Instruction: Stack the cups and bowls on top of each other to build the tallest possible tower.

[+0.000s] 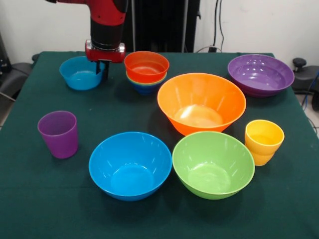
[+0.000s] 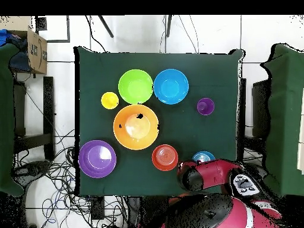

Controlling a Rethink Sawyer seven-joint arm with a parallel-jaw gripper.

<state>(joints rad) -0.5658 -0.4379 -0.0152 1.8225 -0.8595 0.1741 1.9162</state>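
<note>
My gripper hangs at the right rim of the small light blue bowl, its fingers close together on that rim; the bowl still sits on the table. In the overhead view the arm hides the gripper and part of this bowl. Just beside it stands the tower: a small red-orange bowl nested on a green one on a dark blue one; it also shows in the overhead view. The purple cup stands at front left, the yellow cup at right.
The large orange bowl sits mid-table. The large blue bowl and large green bowl sit near the front edge. The wide purple bowl is at the back right. All rest upright on the green cloth.
</note>
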